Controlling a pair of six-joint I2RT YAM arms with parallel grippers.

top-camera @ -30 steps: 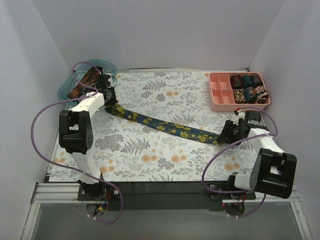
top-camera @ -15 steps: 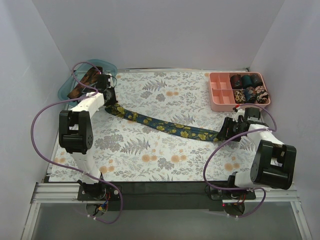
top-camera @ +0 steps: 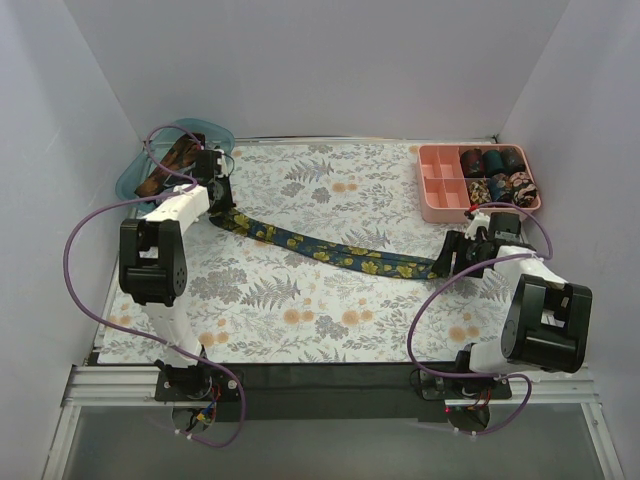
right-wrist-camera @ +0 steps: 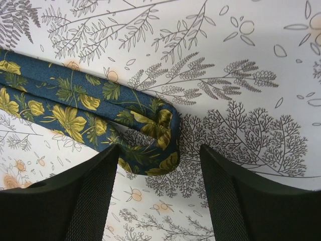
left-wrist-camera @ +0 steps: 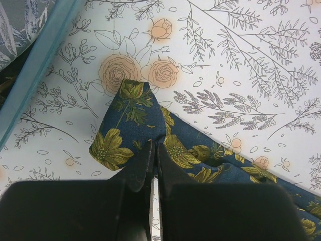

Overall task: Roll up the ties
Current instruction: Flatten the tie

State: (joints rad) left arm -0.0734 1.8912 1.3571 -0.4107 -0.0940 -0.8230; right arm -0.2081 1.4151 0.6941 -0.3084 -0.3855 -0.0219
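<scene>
**A:** Where's the navy tie (top-camera: pixel 330 252) lying?

**B:** It's stretched flat on the floral tablecloth (top-camera: pixel 300 320), running diagonally from far left to mid right. The pointed end is under the left gripper (left-wrist-camera: pixel 153 150), and the other end is doubled over on itself between the fingers of the right gripper (right-wrist-camera: pixel 159 153).

**A:** How do you expect it to handle?

**B:** I'd judge it light, limp and fairly slick. It won't hold any shape unaided, and a loose coil would likely spring open. The best place to take it is the doubled end, pinched across its full width so both layers turn together, with some tension kept along the length.

**A:** And the grippers?

**B:** The left gripper's fingers are pressed together on the fabric just behind the tip, and the tie puckers up towards them. The contact itself is hidden beneath the fingertips, so I'd call it clamped, with slight caution. The right gripper's fingers stand wide apart, one on each side of the fold, holding nothing. I can't tell if they touch the cloth.

**A:** Anything else on the table?

**B:** There are rolled ties (top-camera: pixel 497 175) in the compartments of a pink tray (top-camera: pixel 440 212) at the far right. A brown-orange tie (top-camera: pixel 170 165) sits in a teal bin (top-camera: pixel 130 180) at the far left.
</scene>
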